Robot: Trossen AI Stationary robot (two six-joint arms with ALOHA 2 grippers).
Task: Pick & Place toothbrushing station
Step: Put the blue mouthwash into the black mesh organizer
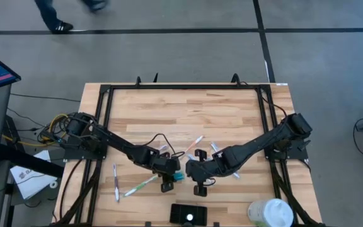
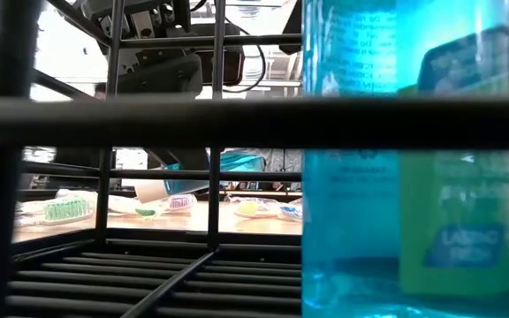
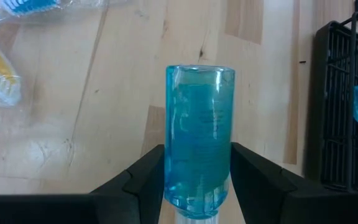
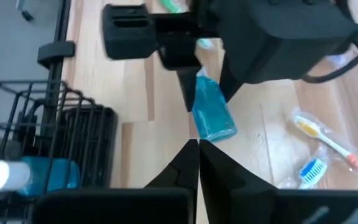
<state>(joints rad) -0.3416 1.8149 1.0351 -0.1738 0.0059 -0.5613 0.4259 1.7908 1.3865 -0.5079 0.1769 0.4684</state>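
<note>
My left gripper (image 1: pixel 171 176) is shut on a small clear-blue bottle (image 3: pixel 197 130) with a white cap (image 2: pixel 153 190), over the middle of the table's near half. My right gripper (image 4: pixel 197 146) is shut and faces it, its tips well above the bottle's base (image 4: pixel 217 129). The black wire toothbrushing station (image 1: pixel 188 214) stands at the table's near edge. A second blue bottle (image 4: pixel 33 174) is inside it. My left gripper pinches the bottle's body near its cap end (image 3: pixel 197 183) between its two fingers (image 3: pixel 148 171), one on each side. The bottle lies along the fingers, with its base pointing forward past the fingertips. It sits roughly level and looks clear of the table. My right gripper does not touch the bottle's base.
Several wrapped toothbrushes (image 1: pixel 140 185) lie scattered on the wood around both grippers. A white round container (image 1: pixel 270 213) stands at the near right corner. A black frame rail (image 1: pixel 181 88) runs around the table. A person's feet (image 1: pixel 60 26) show on the floor beyond.
</note>
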